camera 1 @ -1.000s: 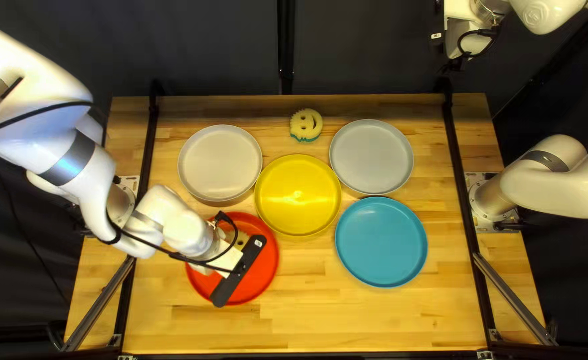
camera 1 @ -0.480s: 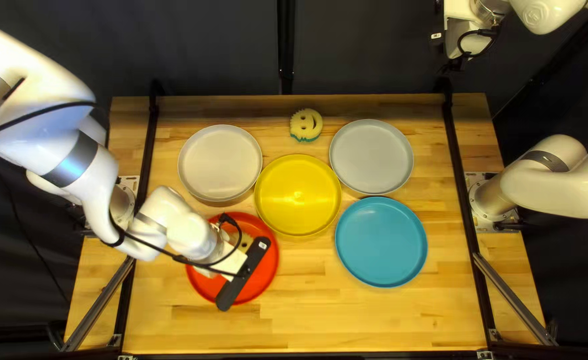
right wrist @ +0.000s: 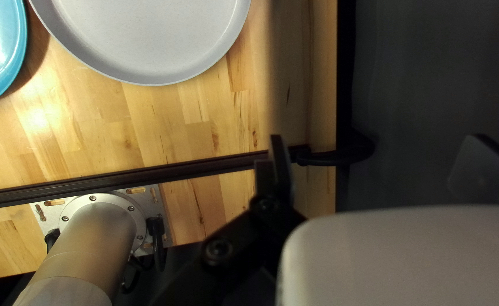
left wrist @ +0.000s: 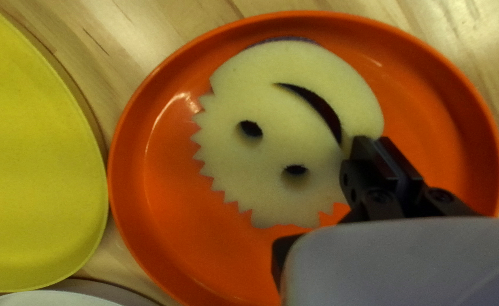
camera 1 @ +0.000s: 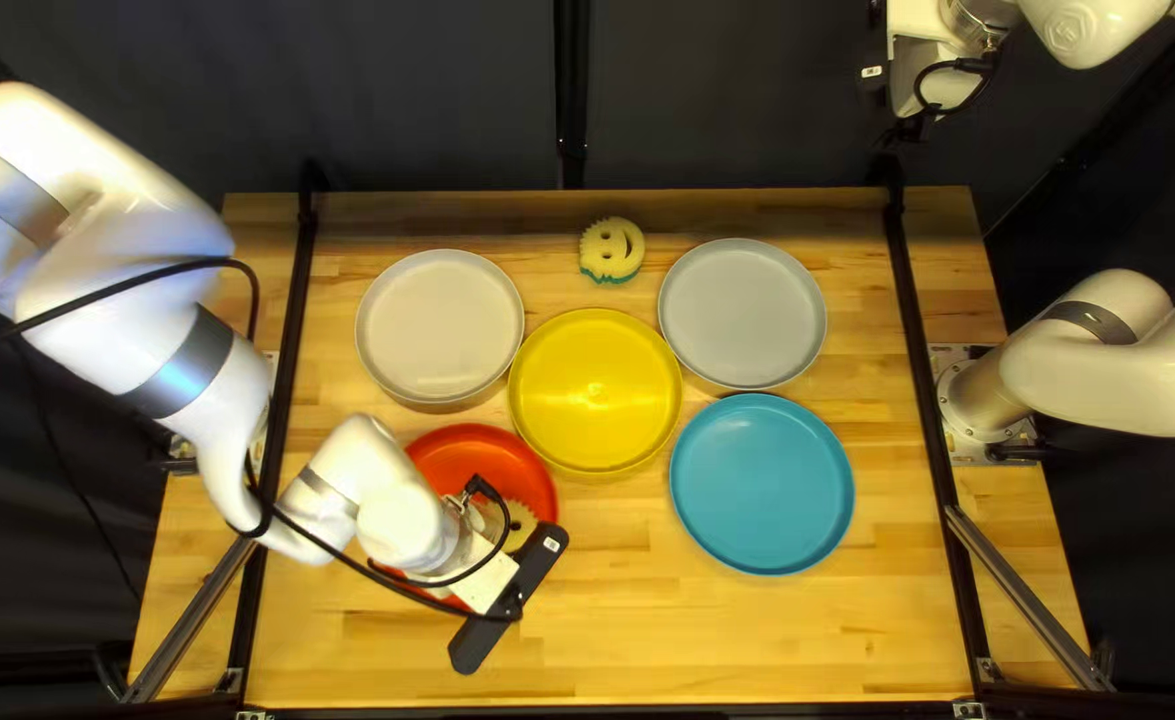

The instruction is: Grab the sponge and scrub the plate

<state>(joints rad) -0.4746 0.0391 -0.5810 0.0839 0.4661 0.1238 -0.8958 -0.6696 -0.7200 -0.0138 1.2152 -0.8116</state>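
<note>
In the top left view my left gripper (camera 1: 514, 598) is over the near-right part of the red plate (camera 1: 468, 454), its fingertips hidden. A pale toothed sponge (camera 1: 521, 526) peeks out beside it. The left wrist view has the smiley sponge (left wrist: 278, 107) over the inside of the orange-red plate (left wrist: 170, 226); whether it touches the plate I cannot tell. My left gripper (left wrist: 377, 148) is shut on the sponge's edge beside the mouth slot. My right gripper (camera 1: 902, 131) hangs beyond the table's far edge; in the right wrist view the right gripper (right wrist: 374, 141) is open and holds nothing.
Another smiley sponge (camera 1: 612, 251) lies near the table's far edge. A yellow plate (camera 1: 596, 390) borders the red one. Around it are a beige plate (camera 1: 440, 326), a grey plate (camera 1: 742, 314) and a blue plate (camera 1: 761, 483).
My left gripper and the sponge have moved toward the table's near edge and slightly right, uncovering the red plate's far part. The plates and right arm have stayed still.
</note>
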